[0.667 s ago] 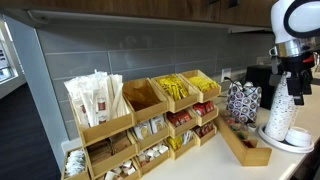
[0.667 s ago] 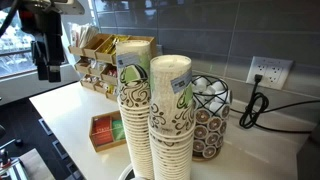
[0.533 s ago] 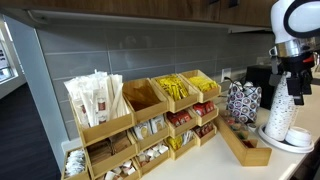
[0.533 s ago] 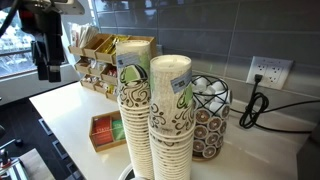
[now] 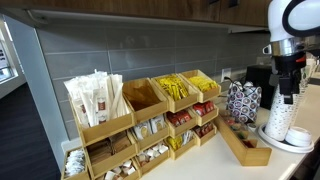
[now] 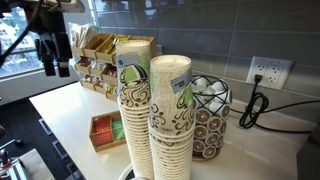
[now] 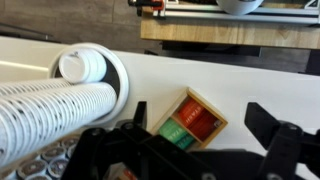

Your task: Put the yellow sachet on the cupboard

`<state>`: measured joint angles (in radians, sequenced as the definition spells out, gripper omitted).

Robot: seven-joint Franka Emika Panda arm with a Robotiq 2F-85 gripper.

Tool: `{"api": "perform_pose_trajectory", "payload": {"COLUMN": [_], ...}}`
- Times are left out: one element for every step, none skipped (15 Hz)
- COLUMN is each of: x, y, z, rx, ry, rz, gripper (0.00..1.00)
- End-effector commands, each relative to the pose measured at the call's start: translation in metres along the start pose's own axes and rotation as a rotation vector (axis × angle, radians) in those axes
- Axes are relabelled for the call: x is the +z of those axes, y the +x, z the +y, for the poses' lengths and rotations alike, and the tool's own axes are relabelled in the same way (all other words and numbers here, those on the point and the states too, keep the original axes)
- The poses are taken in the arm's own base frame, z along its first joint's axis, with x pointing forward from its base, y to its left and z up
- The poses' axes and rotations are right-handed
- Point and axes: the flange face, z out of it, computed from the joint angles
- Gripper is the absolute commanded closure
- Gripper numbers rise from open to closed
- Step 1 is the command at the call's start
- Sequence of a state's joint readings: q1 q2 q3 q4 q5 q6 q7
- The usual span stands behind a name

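Note:
Several yellow sachets point(image 5: 178, 89) lie in the top-row bins of the wooden organiser point(image 5: 140, 125). None is in my gripper. My gripper point(image 5: 288, 90) hangs open and empty high above the cupboard top point(image 5: 215, 160), well to the side of the organiser. It also shows in an exterior view point(image 6: 54, 68), in front of the organiser point(image 6: 100, 58) and above the counter point(image 6: 75, 105). In the wrist view my open gripper point(image 7: 205, 128) looks straight down at the white counter point(image 7: 235, 75) and a small wooden tray point(image 7: 190, 120).
Tall stacks of paper cups point(image 6: 155, 120) stand on the counter, also seen in an exterior view point(image 5: 285, 120) and the wrist view point(image 7: 55, 105). The small tray point(image 5: 245, 143) holds red and green packets. A wire basket of pods point(image 6: 208, 115) and a wall socket point(image 6: 265, 72) are nearby.
My gripper has shifted slightly sideways toward the organiser, staying high. It is still open and empty. Nothing else has moved.

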<state>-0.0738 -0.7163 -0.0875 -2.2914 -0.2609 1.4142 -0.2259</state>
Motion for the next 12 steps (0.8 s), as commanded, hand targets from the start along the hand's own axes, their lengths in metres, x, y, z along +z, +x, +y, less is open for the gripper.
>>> {"api": "perform_pose_trajectory", "payload": {"x": [-0.026, -0.036, -0.043, -0.052, -0.061, -0.067, -0.073, -0.069, -0.075, -0.076, -0.076, -0.076], "y": [0.028, 0.035, 0.041, 0.048, 0.054, 0.061, 0.067, 0.058, 0.062, 0.065, 0.066, 0.067], "z": [-0.050, -0.067, -0.079, -0.092, -0.103, -0.115, -0.125, -0.111, -0.119, -0.124, -0.126, -0.125], "rx": [-0.102, -0.126, -0.153, -0.163, -0.165, -0.177, -0.200, -0.188, -0.199, -0.205, -0.206, -0.206], "ry": [0.027, 0.036, 0.045, 0.059, 0.072, 0.074, 0.066, 0.044, 0.042, 0.041, 0.041, 0.042], "rz": [0.180, 0.241, 0.303, 0.369, 0.434, 0.502, 0.572, 0.498, 0.542, 0.557, 0.561, 0.561], "gripper": [0.00, 0.00, 0.00, 0.00, 0.00, 0.00, 0.00, 0.00, 0.00, 0.00, 0.00, 0.00]}}
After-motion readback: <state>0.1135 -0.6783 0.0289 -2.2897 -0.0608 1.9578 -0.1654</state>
